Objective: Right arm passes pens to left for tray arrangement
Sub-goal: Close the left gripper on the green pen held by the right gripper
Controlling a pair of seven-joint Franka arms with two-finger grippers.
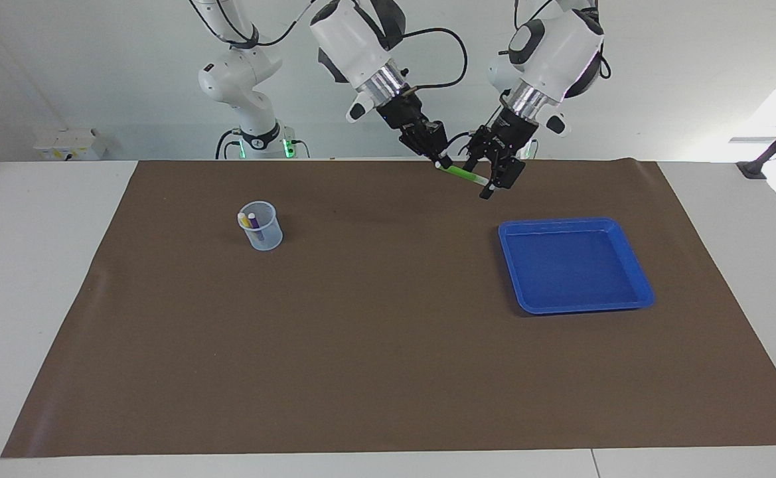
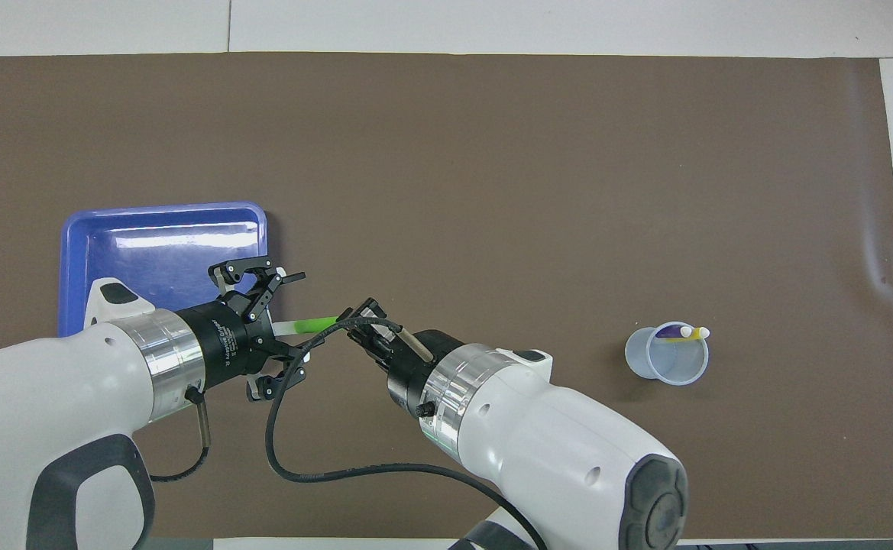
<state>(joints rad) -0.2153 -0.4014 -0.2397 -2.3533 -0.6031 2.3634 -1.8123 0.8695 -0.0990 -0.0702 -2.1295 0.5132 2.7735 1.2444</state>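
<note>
Fingers of the right gripper (image 1: 442,161) clenched on one end of the slim bright green marker pen (image 1: 459,173), held up in the air, slanted, over the brown table mat (image 1: 374,318) at the robots' edge. Fingers of the left gripper (image 1: 486,180) set on either side of the pen's pale whitish end, still wide open around it, just starting to close; not yet pressed onto it. Purple marker pen (image 1: 253,222) and yellow marker pen (image 1: 243,220) standing tilted in the small translucent bluish plastic cup (image 1: 261,226), toward the right arm's end of the table, well apart from the grippers. Shallow square bright blue plastic tray (image 1: 633,265) with rounded corners lying toward the left arm's end, farther from the robots than the spot under the held pen, with no pen in it.
</note>
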